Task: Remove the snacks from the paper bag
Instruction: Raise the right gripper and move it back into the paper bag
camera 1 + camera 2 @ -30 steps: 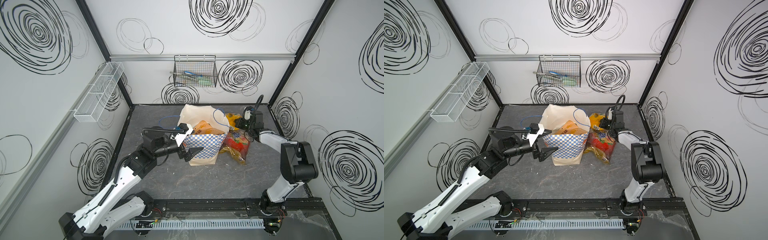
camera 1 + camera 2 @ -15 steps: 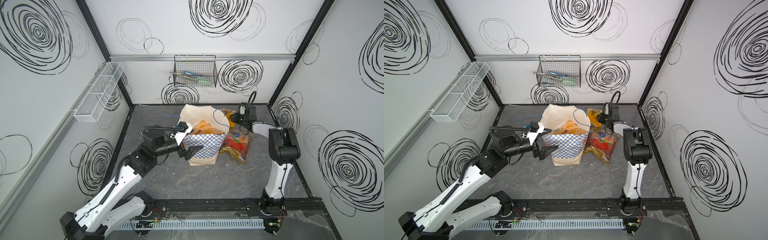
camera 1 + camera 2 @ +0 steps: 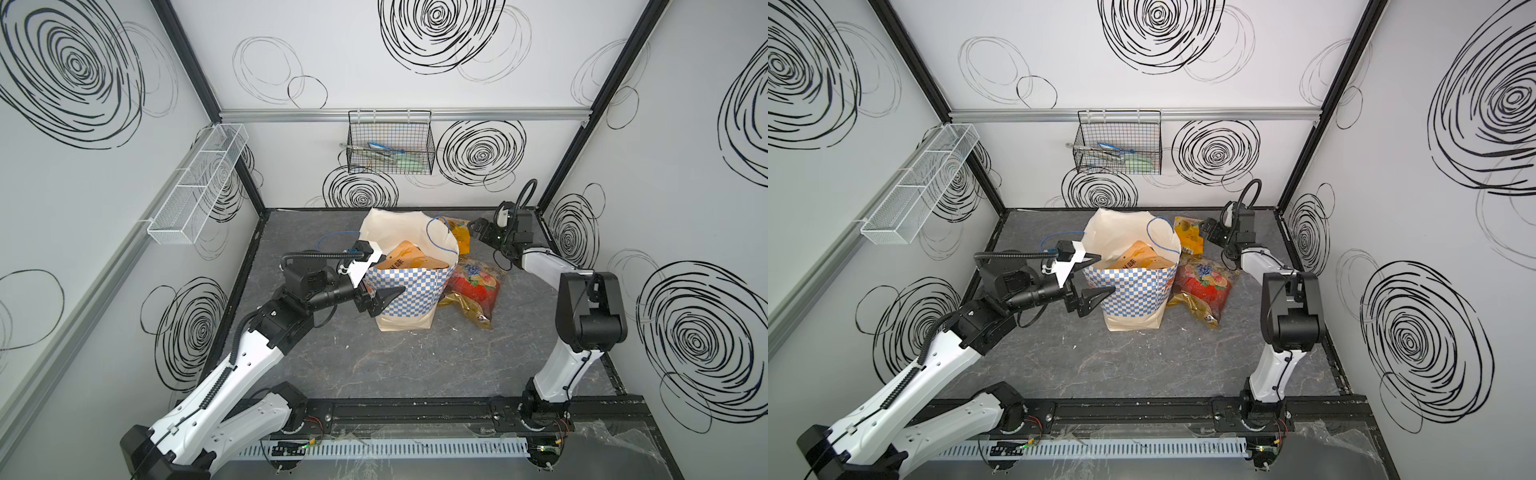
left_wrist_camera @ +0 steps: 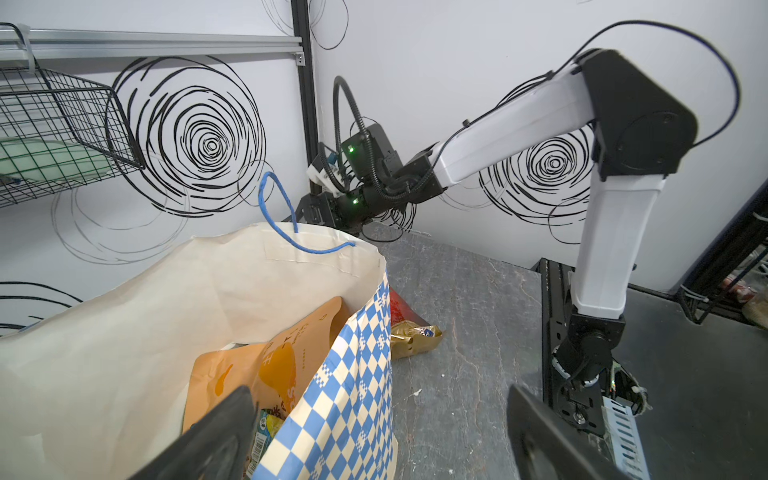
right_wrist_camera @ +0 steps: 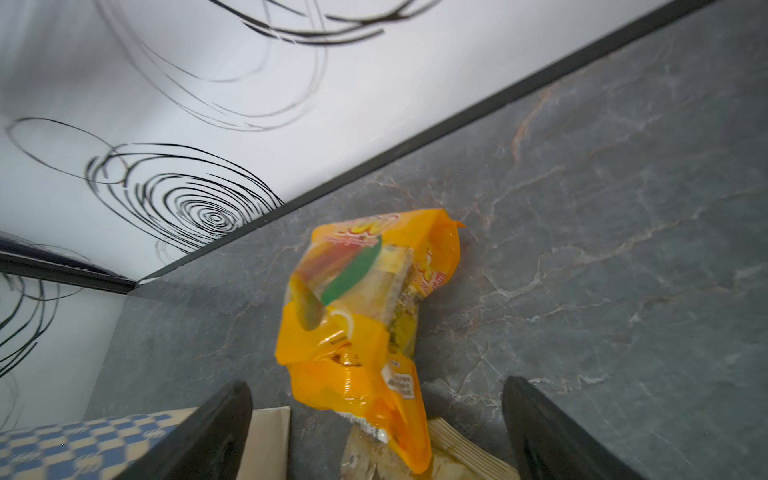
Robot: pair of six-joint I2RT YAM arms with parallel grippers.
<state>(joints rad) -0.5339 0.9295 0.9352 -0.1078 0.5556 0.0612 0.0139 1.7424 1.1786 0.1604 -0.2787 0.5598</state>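
Right hand (image 5: 376,384) newly wide, yellow-orange bag (image 5: 365,316) beside paper bag (image 3: 409,291)

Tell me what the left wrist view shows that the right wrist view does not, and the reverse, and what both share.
Only the left wrist view: the inside of the paper bag with an orange pouch in it, the black wire basket and the right arm. Only the right wrist view: a yellow-orange bag, outside the paper bag. Both: the bag's checkered band and the grey table.
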